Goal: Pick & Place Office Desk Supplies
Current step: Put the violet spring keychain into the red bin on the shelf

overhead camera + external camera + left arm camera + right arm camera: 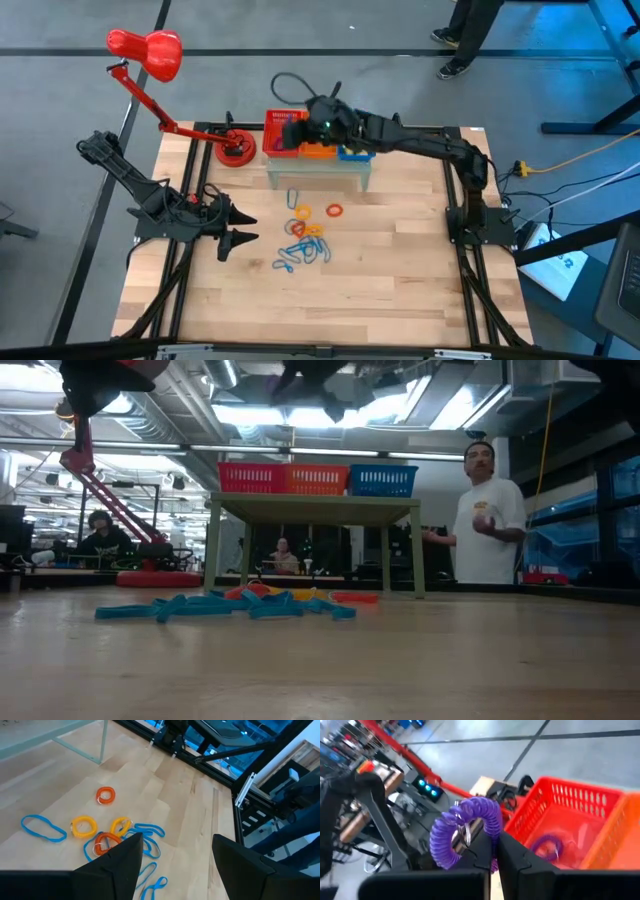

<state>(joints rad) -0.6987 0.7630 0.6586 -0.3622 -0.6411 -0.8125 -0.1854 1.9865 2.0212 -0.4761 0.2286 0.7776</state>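
Note:
Loose supplies lie mid-table [306,238]: blue wiry loops [42,827], yellow coils [83,826], and orange coils [105,795]. No yellow packets show. My right gripper [300,128] hangs over the red mesh basket [570,815] at the far side and is shut on a purple coil loop [465,827]. A second purple coil [547,845] lies inside that basket. My left gripper [240,226] waits open, just left of the pile and above the table; its two fingers [125,865] frame the loops in the left wrist view. My right gripper pinches the purple coil loop between its two fingers at one side of the ring [487,832]. The rest of the ring sticks out past the fingertips. It is lifted clear, above the near rim of the red basket.
Red [252,478], orange [316,480] and blue [383,481] baskets sit side by side on a small raised shelf [320,172] at the far side. The red desk lamp's base [236,150] stands left of it. A person [485,520] stands beyond the table. Bare wood lies nearer.

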